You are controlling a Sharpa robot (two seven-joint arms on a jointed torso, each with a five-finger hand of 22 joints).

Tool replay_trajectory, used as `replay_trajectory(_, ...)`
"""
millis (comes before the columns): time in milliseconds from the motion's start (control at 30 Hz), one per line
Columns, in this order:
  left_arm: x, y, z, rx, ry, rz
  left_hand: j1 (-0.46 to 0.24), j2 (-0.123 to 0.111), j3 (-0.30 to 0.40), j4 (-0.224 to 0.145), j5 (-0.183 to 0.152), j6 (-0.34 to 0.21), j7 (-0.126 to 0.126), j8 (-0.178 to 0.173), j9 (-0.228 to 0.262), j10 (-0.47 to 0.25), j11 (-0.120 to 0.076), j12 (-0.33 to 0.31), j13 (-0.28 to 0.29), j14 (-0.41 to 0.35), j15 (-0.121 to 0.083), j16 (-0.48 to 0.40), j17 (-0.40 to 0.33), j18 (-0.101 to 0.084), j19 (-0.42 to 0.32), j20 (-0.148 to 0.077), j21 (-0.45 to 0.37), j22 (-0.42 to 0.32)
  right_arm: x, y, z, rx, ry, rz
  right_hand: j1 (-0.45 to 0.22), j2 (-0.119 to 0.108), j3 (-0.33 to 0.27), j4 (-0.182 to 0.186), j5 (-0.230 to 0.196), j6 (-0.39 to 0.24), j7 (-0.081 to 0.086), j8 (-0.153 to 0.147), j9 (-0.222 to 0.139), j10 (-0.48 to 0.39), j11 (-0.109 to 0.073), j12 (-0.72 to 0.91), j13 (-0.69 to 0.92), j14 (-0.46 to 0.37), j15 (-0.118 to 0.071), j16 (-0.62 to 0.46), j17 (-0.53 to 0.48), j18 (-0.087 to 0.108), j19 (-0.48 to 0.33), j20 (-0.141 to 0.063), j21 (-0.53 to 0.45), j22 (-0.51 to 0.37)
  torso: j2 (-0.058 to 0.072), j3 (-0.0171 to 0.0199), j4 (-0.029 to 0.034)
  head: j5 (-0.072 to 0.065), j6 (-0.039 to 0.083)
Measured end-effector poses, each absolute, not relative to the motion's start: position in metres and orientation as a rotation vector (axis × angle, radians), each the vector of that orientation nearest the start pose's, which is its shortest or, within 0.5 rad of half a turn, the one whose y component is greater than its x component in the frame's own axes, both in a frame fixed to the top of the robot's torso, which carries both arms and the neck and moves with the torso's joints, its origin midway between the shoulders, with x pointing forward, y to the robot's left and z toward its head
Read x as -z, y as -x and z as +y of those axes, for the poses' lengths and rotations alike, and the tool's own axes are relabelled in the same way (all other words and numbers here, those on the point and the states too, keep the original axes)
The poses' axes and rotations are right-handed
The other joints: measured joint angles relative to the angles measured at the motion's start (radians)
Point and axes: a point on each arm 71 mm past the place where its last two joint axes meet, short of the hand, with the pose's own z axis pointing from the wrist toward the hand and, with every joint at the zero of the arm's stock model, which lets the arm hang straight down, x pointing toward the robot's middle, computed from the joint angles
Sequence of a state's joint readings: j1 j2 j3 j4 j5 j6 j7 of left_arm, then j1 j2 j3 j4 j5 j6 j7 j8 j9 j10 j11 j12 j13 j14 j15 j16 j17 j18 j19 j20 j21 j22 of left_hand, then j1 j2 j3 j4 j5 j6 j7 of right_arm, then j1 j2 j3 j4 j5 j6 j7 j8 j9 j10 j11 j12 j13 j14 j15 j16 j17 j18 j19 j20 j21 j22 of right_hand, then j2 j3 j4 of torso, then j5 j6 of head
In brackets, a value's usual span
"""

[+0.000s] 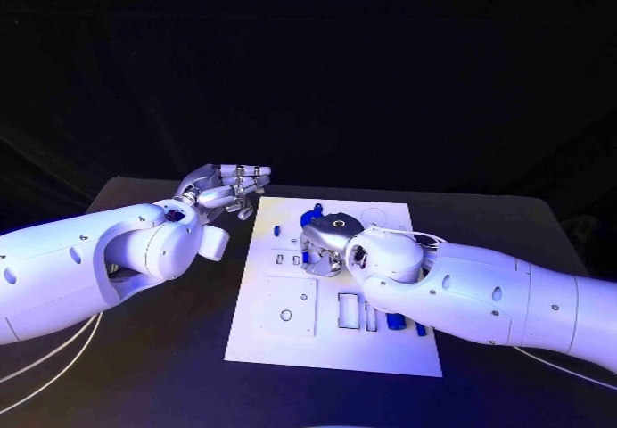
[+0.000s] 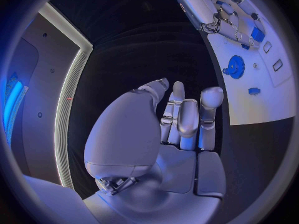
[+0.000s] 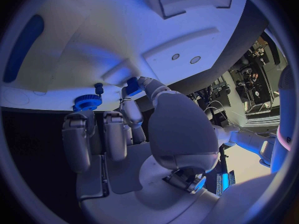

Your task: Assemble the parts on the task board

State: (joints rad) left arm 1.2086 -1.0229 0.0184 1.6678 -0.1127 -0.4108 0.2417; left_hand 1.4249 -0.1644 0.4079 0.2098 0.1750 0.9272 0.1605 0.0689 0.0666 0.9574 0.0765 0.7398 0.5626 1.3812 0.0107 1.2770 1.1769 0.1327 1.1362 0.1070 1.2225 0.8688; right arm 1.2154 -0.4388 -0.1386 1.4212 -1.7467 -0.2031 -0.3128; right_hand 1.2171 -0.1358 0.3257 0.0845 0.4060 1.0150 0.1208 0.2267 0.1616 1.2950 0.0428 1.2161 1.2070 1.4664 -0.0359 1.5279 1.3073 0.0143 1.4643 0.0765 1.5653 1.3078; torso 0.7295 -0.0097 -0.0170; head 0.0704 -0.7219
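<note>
The white task board (image 1: 276,343) lies in the middle of the table. My right hand (image 1: 328,241) hovers over its far half and pinches a small blue part (image 3: 132,86) between thumb and a finger; the same blue part (image 2: 256,34) shows at its fingers in the left wrist view. A blue gear (image 3: 87,102) stands on the board just beyond that hand, near the far edge (image 1: 316,212). A small blue piece (image 1: 276,230) sits near the board's left edge. My left hand (image 1: 232,189) hangs off the board's far left corner, fingers curled in and holding nothing.
Two blue pieces (image 1: 392,318) lie on the board under my right forearm, beside rectangular slots (image 1: 349,311). A raised white square with a hole (image 1: 287,314) sits on the board's near left. Black table (image 1: 168,357) surrounds the board.
</note>
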Motion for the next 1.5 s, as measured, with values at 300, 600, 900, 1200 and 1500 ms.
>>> replay_trajectory(300,0.149,-0.47,0.259,1.354,1.103,1.433,0.0,0.0,0.0,0.0,0.0,0.0,0.0,0.0,0.0,0.0,0.0,0.0,-0.001,0.0,0.0,0.0,0.003,0.0,0.0,0.0,0.0,0.001,0.211,-0.464,-0.026,-0.574,0.562,1.664,-0.004,-0.004,-0.003,0.003,-0.01,-0.006,0.006,-0.004,-0.003,0.0,0.0,0.0,-0.001,0.0,0.0,0.0,0.0,0.0,0.0,0.0,0.0,0.0,0.0,0.0002,0.0005,0.0,0.0)
replay_trajectory(600,0.149,-0.47,0.26,1.353,1.104,1.433,0.0,0.0,0.0,0.0,0.0,0.0,0.0,0.0,0.0,0.0,0.0,0.0,-0.002,0.0,0.0,0.0,0.003,0.0,0.0,0.0,0.0,0.001,0.211,-0.464,-0.026,-0.576,0.559,1.66,-0.029,-0.029,-0.045,0.027,-0.154,-0.047,0.018,-0.027,-0.017,-0.038,0.014,-0.035,-0.031,0.0,0.015,-0.012,0.001,0.0,0.003,0.01,0.0,0.0,0.0,0.0001,0.0006,0.001,0.001)
replay_trajectory(900,0.149,-0.47,0.26,1.35,1.103,1.434,0.0,0.0,-0.003,0.003,0.0,0.0,0.0,0.0,0.0,0.0,0.0,0.0,-0.005,0.0,0.0,0.0,0.003,0.0,0.0,0.0,0.0,0.001,0.208,-0.462,-0.027,-0.597,0.541,1.633,-0.009,-0.056,-0.193,0.107,-0.214,-0.097,0.035,-0.047,-0.043,-0.07,0.03,-0.057,-0.059,0.0,0.029,-0.027,0.001,0.0,0.002,0.027,-0.011,0.0,0.0,0.0001,0.0011,0.001,0.003)
replay_trajectory(1200,0.152,-0.475,0.261,1.325,1.08,1.459,-0.004,-0.001,-0.041,0.011,0.0,0.049,-0.007,0.032,0.009,0.039,-0.004,0.016,-0.01,0.0,0.0,0.0,-0.004,0.0,0.0,0.0,-0.017,-0.014,0.184,-0.449,-0.05,-0.715,0.457,1.49,0.075,-0.034,-0.253,0.186,-0.141,-0.083,0.026,-0.029,-0.052,-0.129,0.024,-0.122,-0.14,0.0,0.029,-0.132,-0.016,0.032,-0.021,0.028,-0.184,0.0,-0.003,0.0015,0.0011,-0.002,0.011)
replay_trajectory(1500,0.155,-0.489,0.251,1.236,0.934,1.648,-0.078,0.025,-0.114,0.073,0.0,0.125,-0.024,0.105,0.043,0.067,-0.016,0.062,-0.004,-0.053,-0.011,-0.087,-0.098,0.024,-0.092,-0.006,-0.142,-0.179,0.14,-0.464,-0.126,-0.906,0.055,1.462,0.193,0.02,-0.161,0.177,-0.075,-0.039,0.031,-0.015,-0.066,-0.322,0.033,-0.654,-0.627,-0.317,0.056,-0.9,-0.695,0.164,-0.501,0.045,-1.026,-0.323,-0.023,0.0058,-0.0068,0.003,0.014)
